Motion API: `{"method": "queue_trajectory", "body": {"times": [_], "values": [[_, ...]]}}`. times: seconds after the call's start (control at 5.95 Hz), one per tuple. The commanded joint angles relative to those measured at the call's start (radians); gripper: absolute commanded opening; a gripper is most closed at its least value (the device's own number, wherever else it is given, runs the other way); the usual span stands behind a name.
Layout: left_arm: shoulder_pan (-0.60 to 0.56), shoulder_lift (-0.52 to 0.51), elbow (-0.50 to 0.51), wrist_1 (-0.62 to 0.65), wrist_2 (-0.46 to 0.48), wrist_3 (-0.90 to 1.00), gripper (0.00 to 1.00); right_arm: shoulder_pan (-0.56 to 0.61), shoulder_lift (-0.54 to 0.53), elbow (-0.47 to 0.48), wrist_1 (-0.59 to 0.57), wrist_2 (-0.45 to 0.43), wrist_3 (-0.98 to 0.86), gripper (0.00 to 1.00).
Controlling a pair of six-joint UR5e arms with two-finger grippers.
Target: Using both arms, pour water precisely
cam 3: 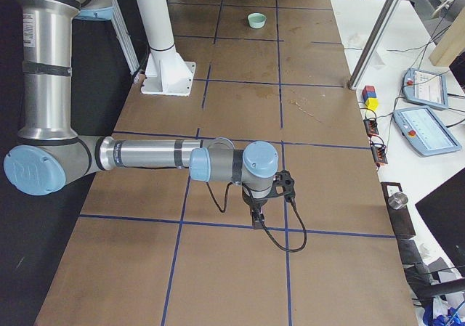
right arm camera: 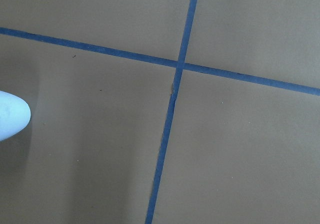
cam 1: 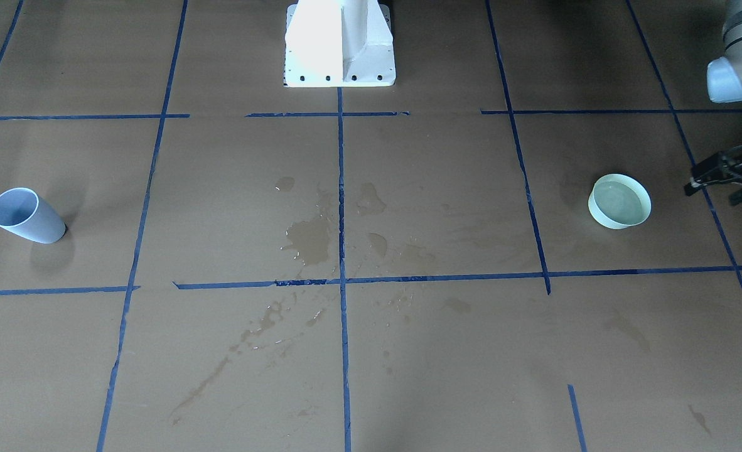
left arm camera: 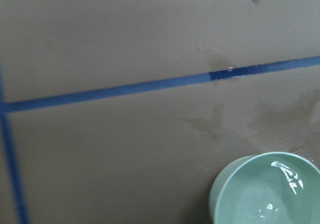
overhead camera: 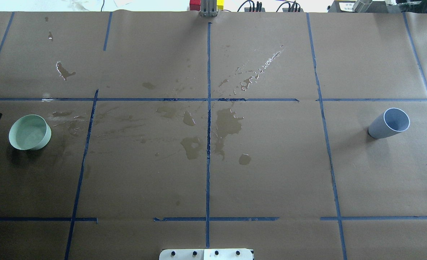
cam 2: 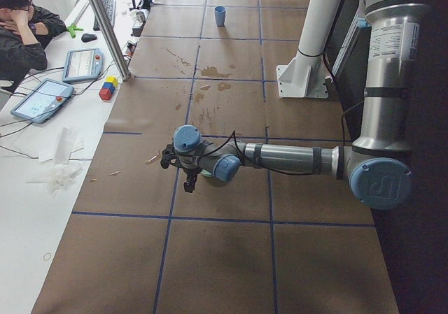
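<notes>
Left gripper (cam 1: 700, 181) at 3 o'clock of the pale green bowl (cam 1: 620, 202) in the front-facing view, near but apart, touching nothing; spread of its jaws impossible to tell; water (left arm camera: 265, 199) inside that bowl, more spilled as puddles (cam 1: 308, 242) at 9 o'clock on the brown paper (cam 1: 440, 351); blue cup (cam 1: 26, 216) well to the left, near the edge of that view; right gripper (cam 3: 256, 216) low over bare paper, spread likewise unclear.

left pincer (cam 1: 717, 179) cut by edge, bowl (left arm camera: 235, 194) half out of frame
</notes>
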State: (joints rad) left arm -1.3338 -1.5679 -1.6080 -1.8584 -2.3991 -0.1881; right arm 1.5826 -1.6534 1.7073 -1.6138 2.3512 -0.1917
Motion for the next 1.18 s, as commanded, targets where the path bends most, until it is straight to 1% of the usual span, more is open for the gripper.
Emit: {"method": "queue_trajectory", "body": {"times": [0.0, 0.17, 0.5, 1.01], "values": [[-0.156, -0.003, -0.038, 0.297, 0.008, 0.274, 1.0, -0.006, 0.004, -0.003, -0.002, 0.002, 0.003, 1.0], [-0.209, 0.003, -0.046, 0.31, 0.006, 0.283, 1.0, -0.006, 0.01, 0.002, -0.005, 0.005, 0.003, 1.0], [-0.215, 0.064, -0.049, 0.3, 0.008, 0.276, 1.0, -0.004, 0.009, 0.005, 0.0, 0.005, -0.005, 1.0], [-0.217, 0.081, -0.044, 0.3, 0.001, 0.274, 1.0, -0.004, -0.003, 0.017, -0.002, -0.001, -0.015, 1.0]]}}
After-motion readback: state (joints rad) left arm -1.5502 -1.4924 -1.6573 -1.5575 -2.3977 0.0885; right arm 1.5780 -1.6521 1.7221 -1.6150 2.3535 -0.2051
